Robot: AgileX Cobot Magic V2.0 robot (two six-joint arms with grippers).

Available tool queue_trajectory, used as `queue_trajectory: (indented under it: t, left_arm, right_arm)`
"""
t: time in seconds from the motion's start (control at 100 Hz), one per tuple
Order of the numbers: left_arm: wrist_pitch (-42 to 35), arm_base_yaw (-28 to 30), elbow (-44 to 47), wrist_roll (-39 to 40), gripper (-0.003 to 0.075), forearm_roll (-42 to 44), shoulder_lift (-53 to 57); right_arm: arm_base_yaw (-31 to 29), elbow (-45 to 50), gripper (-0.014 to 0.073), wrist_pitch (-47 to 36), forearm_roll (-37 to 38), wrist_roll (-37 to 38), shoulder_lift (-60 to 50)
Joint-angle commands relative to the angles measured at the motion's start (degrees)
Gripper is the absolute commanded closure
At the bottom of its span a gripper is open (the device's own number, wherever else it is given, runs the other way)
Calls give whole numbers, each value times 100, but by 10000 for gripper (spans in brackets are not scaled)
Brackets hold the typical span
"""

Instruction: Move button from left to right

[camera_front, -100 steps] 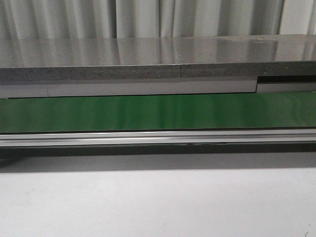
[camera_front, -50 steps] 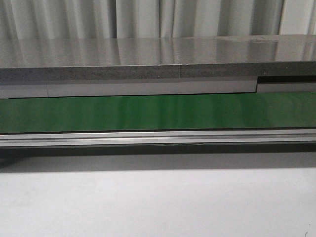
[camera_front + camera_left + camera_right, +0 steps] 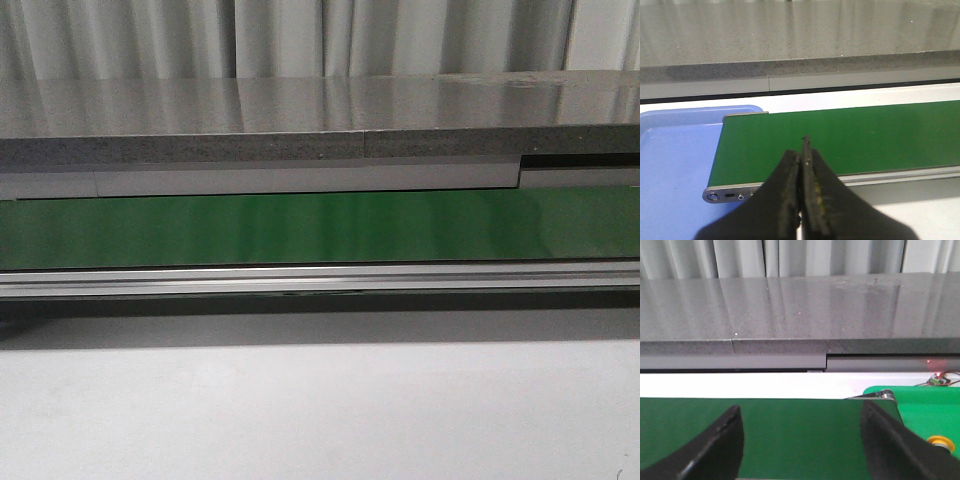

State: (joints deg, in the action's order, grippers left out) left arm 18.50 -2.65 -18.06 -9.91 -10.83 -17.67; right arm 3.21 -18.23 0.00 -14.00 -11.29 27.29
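- The button (image 3: 940,442) was only caught in the right wrist view: a yellow cap peeking out past one finger, sitting on a brighter green surface beside the end of the belt (image 3: 790,435). The body was cut off, so not much could be said about how it sat.
- Nothing was seen to change across the front views, honestly; same belt (image 3: 320,228), same bench (image 3: 320,410), no arms in shot. So no task progress could be read from that.
- The right gripper (image 3: 800,440) was spread wide with nothing between the fingers.
- The left gripper (image 3: 802,200) was pressed together, empty, over the belt's end near a blue tray (image 3: 675,165).
- Whether the button was already on its target side couldn't be told.
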Motion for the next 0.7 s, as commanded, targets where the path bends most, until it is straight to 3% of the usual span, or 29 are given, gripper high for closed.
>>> queue_trajectory:
  t: [0.0,0.17,0.53,0.69]
  left_arm:
    - [-485,-48,-157,-13,741,-91,-44]
    - [-485,-48,-157,-13,741,-91,-44]
    - [-485,-48,-157,-13,741,-91,-44]
    - [-485,-48,-157,-13,741,-91,-44]
  right_arm:
    - [-5,-55,102,-458,-48,21,-357]
    - [-5,-54,204,-318,-48,21,-468]
    - [-5,-54,666,-323,-48,21,-468]
    - [-5,-54,660,-323,-48,21,-468]
